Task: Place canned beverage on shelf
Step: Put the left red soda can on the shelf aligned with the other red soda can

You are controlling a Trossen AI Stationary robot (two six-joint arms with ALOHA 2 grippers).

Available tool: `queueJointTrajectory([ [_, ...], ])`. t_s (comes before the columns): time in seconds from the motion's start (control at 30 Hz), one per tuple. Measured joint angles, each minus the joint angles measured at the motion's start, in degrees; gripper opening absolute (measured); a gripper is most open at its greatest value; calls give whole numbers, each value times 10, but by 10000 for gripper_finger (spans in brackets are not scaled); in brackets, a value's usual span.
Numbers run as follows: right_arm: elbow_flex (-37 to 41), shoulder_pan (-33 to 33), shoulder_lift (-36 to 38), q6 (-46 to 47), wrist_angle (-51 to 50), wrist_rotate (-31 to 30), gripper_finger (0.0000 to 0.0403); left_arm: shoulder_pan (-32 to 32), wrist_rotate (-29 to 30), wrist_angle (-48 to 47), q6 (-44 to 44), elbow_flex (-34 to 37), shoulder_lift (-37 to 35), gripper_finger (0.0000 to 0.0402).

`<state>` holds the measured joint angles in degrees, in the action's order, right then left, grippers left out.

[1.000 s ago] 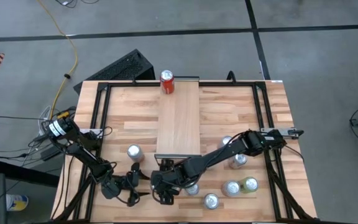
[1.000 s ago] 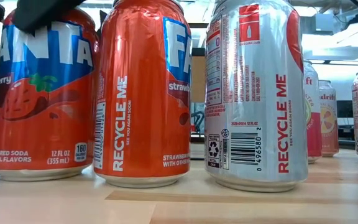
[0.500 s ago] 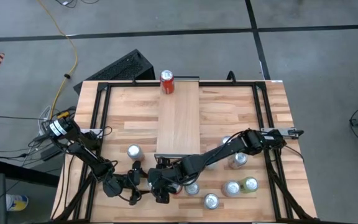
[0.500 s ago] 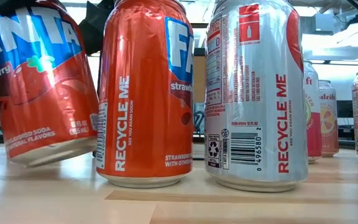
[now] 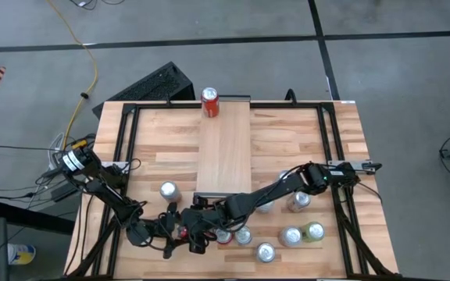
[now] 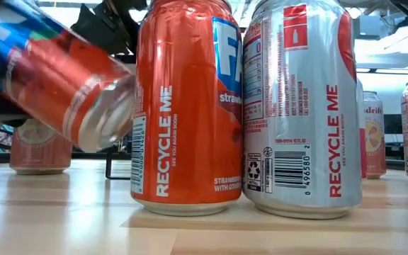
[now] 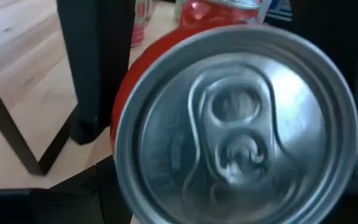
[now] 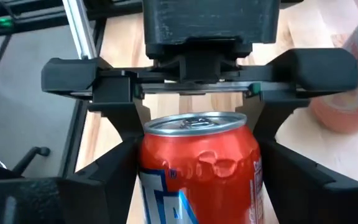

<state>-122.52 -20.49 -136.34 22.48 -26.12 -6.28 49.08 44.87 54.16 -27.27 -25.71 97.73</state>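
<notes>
A red Fanta can (image 8: 197, 174) hangs tipped on its side over the table's near edge, between my two grippers. In the low view the can (image 6: 62, 85) is clear of the wood, its base toward the camera. My left gripper (image 5: 170, 232) faces the can's top (image 7: 235, 124) and my right gripper (image 5: 197, 231) comes from the other side; only the left is shut on it. The shelf (image 5: 225, 156) lies in the table's middle with another red can (image 5: 210, 102) standing on its far end. My left gripper pinches the can just below its top rim (image 8: 145, 134), one finger (image 8: 122, 127) on each side of the wall, roughly level, coming from the table's left. My right gripper reaches for the can's body (image 8: 148, 180) with its two fingers (image 8: 104, 180), slanting down from the table's right. The fingers lie along the can, whose wall shows dents (image 8: 219, 165). The can is lifted clear and tilted, top toward the left arm.
A red can (image 6: 190, 106) and a silver can (image 6: 303, 106) stand side by side just right of the held can. Several more silver cans (image 5: 291, 236) stand at the near right, and one silver can (image 5: 168, 190) left of the shelf's near end.
The red can stood upright on the table a second ago. It has since tipped over, top toward the table's left, and come clear of the wood. My right gripper has moved toward the table's left edge, closer to my left gripper.
</notes>
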Motion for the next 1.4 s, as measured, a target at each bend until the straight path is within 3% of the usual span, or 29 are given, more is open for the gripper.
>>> queueJointTrajectory([
  [0.27,0,0,0,2,2,1,291,7,13,20,-4,0,0,264],
  [0.67,-2,-10,6,0,-27,7,291,43,84,59,-20,0,0,252],
  [1.13,-1,-13,7,22,-63,26,291,86,184,102,-1,0,0,252],
  [1.3,5,-17,-9,31,-74,44,291,96,270,153,12,-3,-9,250],
  [1.4,3,-18,-1,32,-59,44,290,93,263,157,49,-1,-8,250],
])
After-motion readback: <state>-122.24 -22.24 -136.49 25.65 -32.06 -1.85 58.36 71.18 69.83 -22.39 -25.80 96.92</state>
